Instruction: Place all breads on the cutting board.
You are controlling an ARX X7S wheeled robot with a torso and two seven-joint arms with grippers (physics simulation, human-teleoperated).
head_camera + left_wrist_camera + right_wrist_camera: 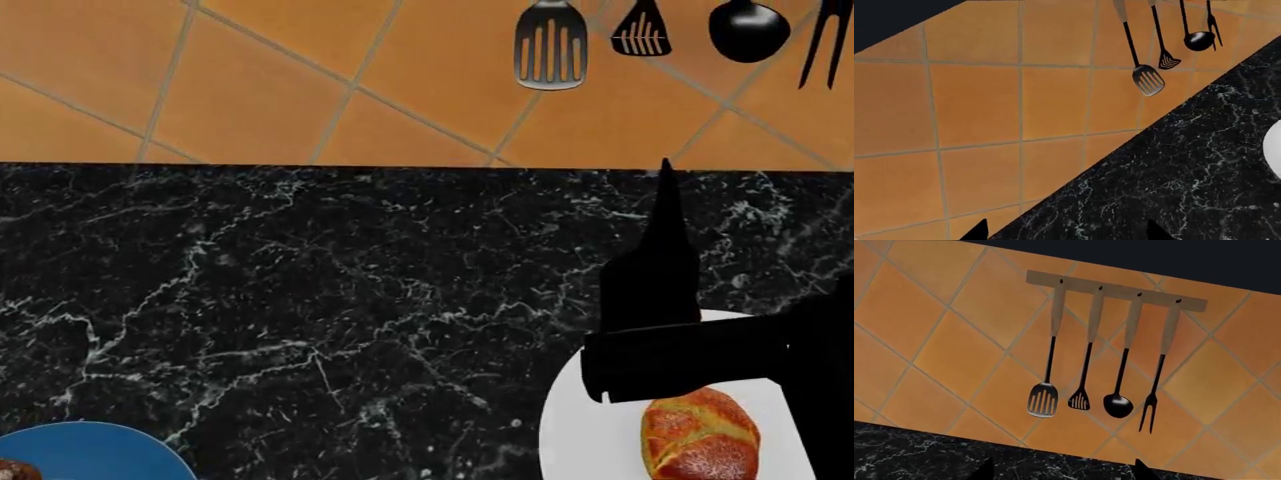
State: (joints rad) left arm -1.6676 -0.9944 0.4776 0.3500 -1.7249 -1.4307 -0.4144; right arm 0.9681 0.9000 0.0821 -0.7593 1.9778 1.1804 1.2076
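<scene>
Roll (699, 436): lay on white plate (587, 430), worktop (294, 300) at 5 o'clock.
Right gripper (665, 200): above plate; jaws' state unclear.
Left gripper (1067, 232): jaws apart, empty.

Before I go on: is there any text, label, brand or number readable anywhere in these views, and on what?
None. No writing shows in any view:
golden roll on the white plate: no label.
blue-rimmed plate: plain.
hanging utensils and their wooden rail: no markings.
orange tile wall and black marble counter: only grout lines and veining.
</scene>
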